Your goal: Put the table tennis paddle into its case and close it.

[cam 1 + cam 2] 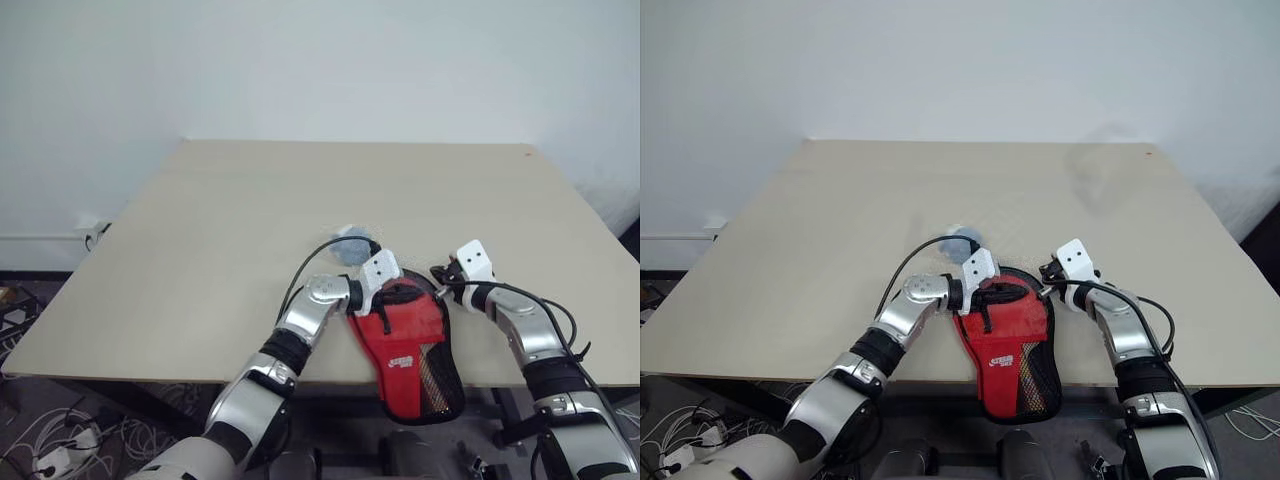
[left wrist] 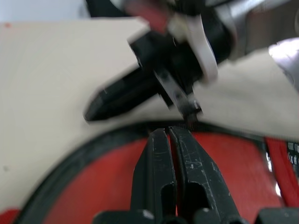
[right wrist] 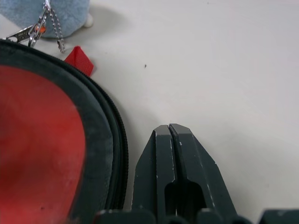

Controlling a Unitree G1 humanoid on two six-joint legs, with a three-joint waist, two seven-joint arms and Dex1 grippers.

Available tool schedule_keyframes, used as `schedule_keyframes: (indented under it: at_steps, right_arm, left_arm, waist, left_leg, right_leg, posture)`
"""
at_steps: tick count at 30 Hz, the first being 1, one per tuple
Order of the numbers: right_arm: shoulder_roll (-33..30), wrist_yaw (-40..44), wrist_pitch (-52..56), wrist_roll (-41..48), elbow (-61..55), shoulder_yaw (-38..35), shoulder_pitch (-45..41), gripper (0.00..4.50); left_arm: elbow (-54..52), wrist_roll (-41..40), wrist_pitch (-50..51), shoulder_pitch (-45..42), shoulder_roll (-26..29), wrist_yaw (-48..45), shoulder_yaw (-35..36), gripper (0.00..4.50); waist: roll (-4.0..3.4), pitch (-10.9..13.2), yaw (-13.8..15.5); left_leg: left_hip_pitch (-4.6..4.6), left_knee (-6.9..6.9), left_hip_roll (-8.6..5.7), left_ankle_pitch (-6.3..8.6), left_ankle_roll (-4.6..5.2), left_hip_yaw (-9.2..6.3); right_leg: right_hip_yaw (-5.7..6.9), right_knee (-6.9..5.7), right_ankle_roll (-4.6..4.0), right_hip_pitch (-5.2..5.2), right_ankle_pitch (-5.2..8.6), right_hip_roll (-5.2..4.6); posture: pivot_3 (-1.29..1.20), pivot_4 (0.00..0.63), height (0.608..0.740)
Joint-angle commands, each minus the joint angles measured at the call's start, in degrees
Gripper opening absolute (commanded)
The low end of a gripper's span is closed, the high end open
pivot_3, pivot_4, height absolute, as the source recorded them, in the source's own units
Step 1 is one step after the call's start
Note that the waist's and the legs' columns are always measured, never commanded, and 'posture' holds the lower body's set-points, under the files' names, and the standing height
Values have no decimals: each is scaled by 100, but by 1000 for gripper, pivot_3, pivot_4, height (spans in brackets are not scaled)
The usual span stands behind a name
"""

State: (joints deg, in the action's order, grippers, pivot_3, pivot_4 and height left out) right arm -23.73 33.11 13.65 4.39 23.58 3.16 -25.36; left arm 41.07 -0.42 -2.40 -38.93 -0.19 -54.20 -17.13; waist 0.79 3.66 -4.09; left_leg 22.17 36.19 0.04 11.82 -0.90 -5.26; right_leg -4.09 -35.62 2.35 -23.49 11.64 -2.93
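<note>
Red fabric case (image 1: 1008,335) lay at the near edge of a pale table (image 1: 840,230), at about six o'clock on the tabletop, with its narrow handle end and black mesh patch hanging off the edge toward the robot. Its rounded head rested flat on the wood. The paddle itself could not be made out; judging by the full, rounded shape of the pouch it was probably already inside.

The left gripper (image 2: 169,135) sat over the top of the case's head, its two black fingers pressed together with no gap, tips at the black zip trim. Whether they pinched the zip pull could not be told. The right gripper (image 3: 169,133) was likewise fully closed and held nothing, resting on bare table just beside the case's edge at about three o'clock. A small bluish soft toy on a bead chain (image 3: 51,14) lay near the head at twelve o'clock.

The case looked light and soft, likely to crumple or slide if pulled on one side alone. The stiff paddle inside should give it some body. The sensible hold seemed to be the small zip pull, with the other claw pinning the black trim.
</note>
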Motion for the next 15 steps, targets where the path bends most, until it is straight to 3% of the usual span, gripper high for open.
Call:
schedule_keyframes:
  at_steps: [1, 15]
  right_arm:
    - [-61, -26, -131, -2, -53, -141, -252, 0]
    - [-54, 5, -285, -29, 185, -109, -505, 0]
  left_arm:
    - [-106, 94, 18, -52, 3, 92, -55, 11]
    - [95, 553, 210, -66, 186, 126, -396, 11]
  waist:
    - [-2, -1, 0]
    - [-12, -6, -1]
  left_leg:
    - [0, 0, 0, 0, 0, 0]
    - [-13, 1, 0, -1, 1, 2]
  right_leg:
    - [0, 0, 0, 0, 0, 0]
    - [-2, -6, 1, 9, -1, 0]
  posture:
    - [0, 0, 740]
    - [0, 0, 740]
